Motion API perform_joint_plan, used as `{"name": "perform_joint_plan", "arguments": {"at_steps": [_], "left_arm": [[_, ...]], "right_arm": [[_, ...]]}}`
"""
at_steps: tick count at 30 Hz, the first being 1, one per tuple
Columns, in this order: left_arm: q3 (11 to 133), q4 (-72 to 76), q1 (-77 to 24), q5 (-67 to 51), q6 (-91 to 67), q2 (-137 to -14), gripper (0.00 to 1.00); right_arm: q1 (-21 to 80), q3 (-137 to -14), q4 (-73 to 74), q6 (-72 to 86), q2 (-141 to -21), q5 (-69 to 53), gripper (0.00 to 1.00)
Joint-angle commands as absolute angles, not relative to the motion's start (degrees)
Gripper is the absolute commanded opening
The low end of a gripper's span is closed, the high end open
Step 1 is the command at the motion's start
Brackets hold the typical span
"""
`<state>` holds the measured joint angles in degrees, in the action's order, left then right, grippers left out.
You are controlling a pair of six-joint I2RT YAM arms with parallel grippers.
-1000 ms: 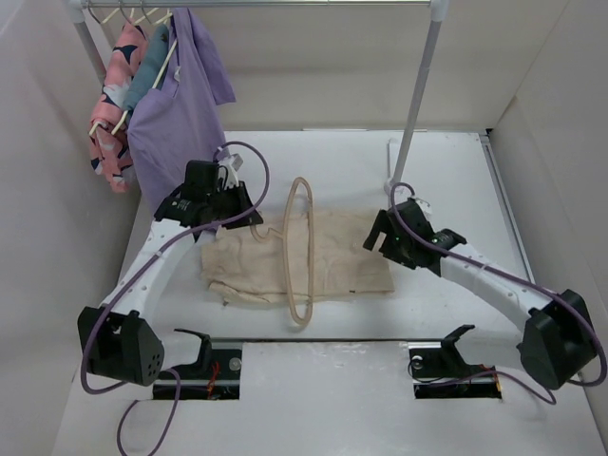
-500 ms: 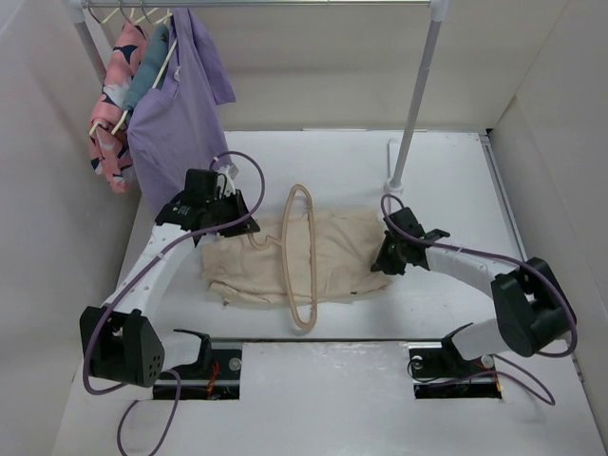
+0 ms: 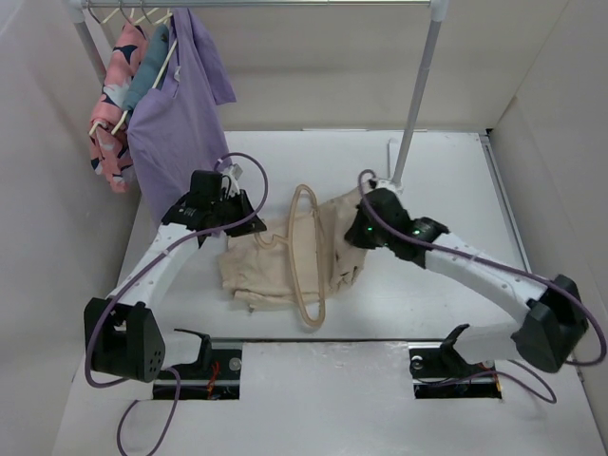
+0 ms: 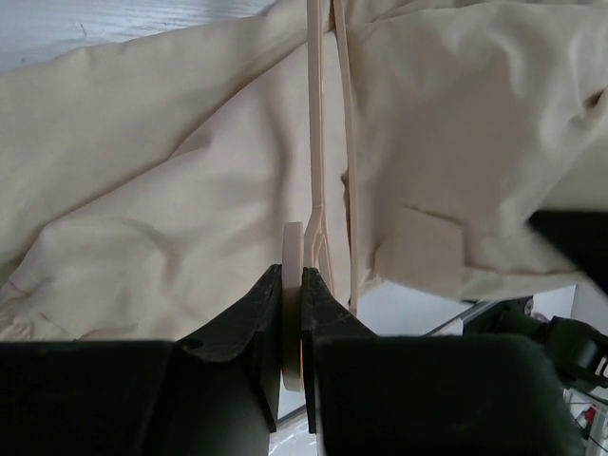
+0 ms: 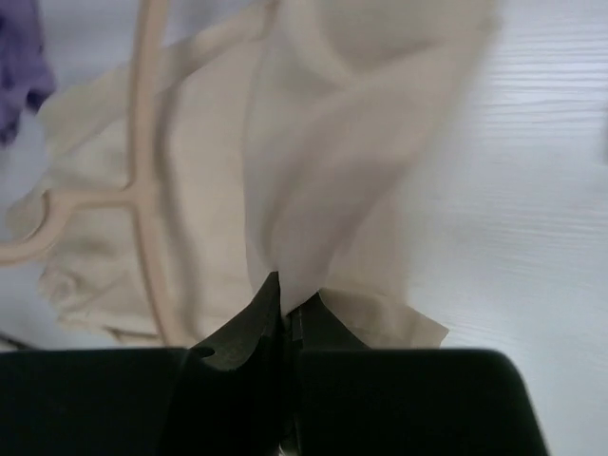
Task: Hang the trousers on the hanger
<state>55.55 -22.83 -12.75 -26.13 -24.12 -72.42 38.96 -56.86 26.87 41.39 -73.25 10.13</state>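
The cream trousers lie crumpled on the white table, with the right end lifted and folded over toward the middle. The thin pale hanger lies across them as a long loop. My left gripper sits at the trousers' left end. In the left wrist view this gripper is shut on a flat pale piece of the hanger, over the cloth. My right gripper holds the raised cloth end. Seen from its own wrist, the right gripper is shut on a fold of trousers, beside the hanger.
A clothes rail crosses the back; its right post stands just behind my right arm. A purple shirt and a pink patterned garment hang at the back left, close to my left arm. White walls enclose both sides.
My right gripper has shut on the trousers' right end and carried it up and to the left toward the hanger, bunching the cloth. The left gripper has stayed shut on the hanger, hardly moving.
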Motion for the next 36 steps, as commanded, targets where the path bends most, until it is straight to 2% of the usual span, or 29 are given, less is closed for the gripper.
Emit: {"name": "perform_joint_plan", "arguments": {"at_steps": [1, 6, 10, 15, 18, 19, 21, 22, 23, 25, 30, 32, 36], "left_arm": [[54.1, -21.0, -12.8, -26.6, -24.6, -72.3, 0.0], [54.7, -21.0, -12.8, -25.4, -24.0, -71.8, 0.0], [54.7, -21.5, -12.8, -26.0, -23.5, -71.3, 0.0], [55.8, -22.1, -12.8, -27.5, -23.5, -70.8, 0.0], [56.3, -22.6, -12.8, -27.5, -23.5, -71.3, 0.0], [56.3, -22.6, -12.8, -26.0, -22.9, -71.3, 0.0], [54.9, -22.6, -12.8, -24.5, -22.9, -70.8, 0.0], [54.9, -22.6, -12.8, -23.9, -22.9, -70.8, 0.0], [54.1, -22.6, -12.8, -23.9, -22.9, -70.8, 0.0], [53.6, -22.6, -12.8, -23.3, -22.9, -70.8, 0.0], [53.6, -22.6, -12.8, -20.2, -20.7, -70.8, 0.0], [53.6, -23.1, -12.8, -20.2, -20.7, -70.8, 0.0], [54.2, -23.1, -12.8, -19.7, -20.1, -71.3, 0.0]], "right_arm": [[46.0, -58.4, 17.5, 39.6, -82.4, 5.0, 0.0], [52.7, -61.6, 8.4, 36.5, -94.8, -5.2, 0.0], [52.1, -63.8, 6.3, 34.4, -101.3, -5.7, 0.0], [50.3, -66.1, 3.0, 31.0, -108.9, -14.1, 0.0], [50.3, -67.2, 3.0, 29.5, -110.9, -17.4, 0.07], [49.8, -67.2, 3.0, 28.8, -110.3, -17.4, 0.17], [49.1, -64.7, 3.0, 28.0, -105.9, -17.4, 0.31], [49.1, -64.7, 3.7, 26.8, -104.3, -16.6, 0.43], [49.1, -64.7, 6.6, 25.9, -102.8, -15.5, 0.66], [48.5, -66.1, 10.4, 22.9, -99.3, -14.2, 0.72], [48.0, -72.7, 22.1, 15.7, -93.3, -6.3, 0.74], [47.5, -75.8, 22.8, 13.0, -92.1, -6.9, 0.74], [43.8, -77.3, 18.8, 14.4, -92.6, -10.5, 0.5]]}}
